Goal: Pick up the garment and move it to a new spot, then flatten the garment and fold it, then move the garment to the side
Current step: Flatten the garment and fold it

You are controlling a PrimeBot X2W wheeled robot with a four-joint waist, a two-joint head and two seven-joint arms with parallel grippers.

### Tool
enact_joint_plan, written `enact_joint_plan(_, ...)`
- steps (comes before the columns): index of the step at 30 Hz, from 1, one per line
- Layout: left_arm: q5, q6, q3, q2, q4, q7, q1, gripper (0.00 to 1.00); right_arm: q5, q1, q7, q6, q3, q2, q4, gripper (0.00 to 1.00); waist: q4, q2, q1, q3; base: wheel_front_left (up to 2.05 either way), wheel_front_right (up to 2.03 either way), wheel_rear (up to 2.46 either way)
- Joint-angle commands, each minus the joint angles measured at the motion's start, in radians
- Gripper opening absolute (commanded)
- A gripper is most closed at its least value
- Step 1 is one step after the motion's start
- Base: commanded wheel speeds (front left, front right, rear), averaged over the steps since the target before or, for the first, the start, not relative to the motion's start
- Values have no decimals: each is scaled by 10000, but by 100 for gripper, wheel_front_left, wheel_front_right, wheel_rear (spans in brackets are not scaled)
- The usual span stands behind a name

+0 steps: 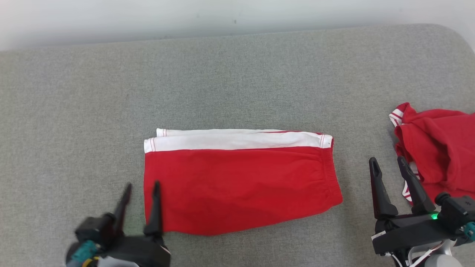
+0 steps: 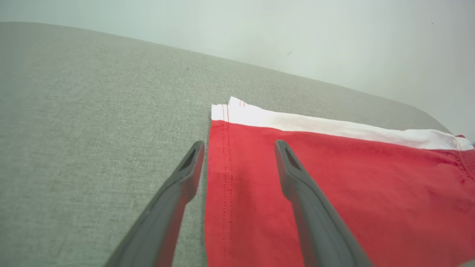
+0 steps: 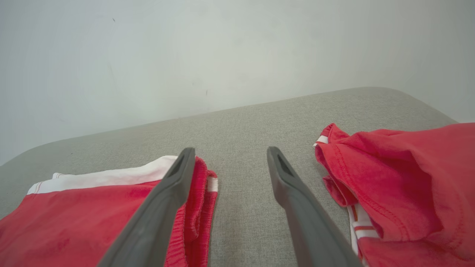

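My left gripper (image 1: 142,185) stands wide open and empty, its fingers straddling the stitched left hem of the shorts (image 1: 237,185). These lie mid-cushion (image 1: 237,74) on coarse grey weave, folded into a flat red rectangle with a white band along the far edge. My right gripper (image 1: 387,160) gapes empty too, between their puckered elastic waistband and a crumpled red heap (image 1: 441,148).

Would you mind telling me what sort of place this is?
Likely an indoor laundry-folding test setup: a grey fabric surface against a bare pale wall, with folded red shorts and another red garment.
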Motion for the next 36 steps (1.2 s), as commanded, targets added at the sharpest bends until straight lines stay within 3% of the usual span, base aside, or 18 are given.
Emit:
enact_joint_plan(1,272,68,210,146,-101,-303,-230,100,-64,-88,-63,0,-31,39,21,100,-35,-1,0,-61,0,0,0)
enact_joint_plan(12,1523,-314,1126,347,-405,-714,-1126,100,-283,-473,-279,0,122,199,271,100,-120,-1,0,-370,0,0,0)
enact_joint_plan(21,2886,-207,1574,376,-1118,-721,169,100,-530,-280,-351,0,169,336,588,100,-220,-1,0,-928,0,0,0)
enact_joint_plan(36,2893,0,1480,490,-1332,-622,1535,100,-869,545,-85,0,-64,517,433,100,-127,-1,0,-1476,0,0,0)
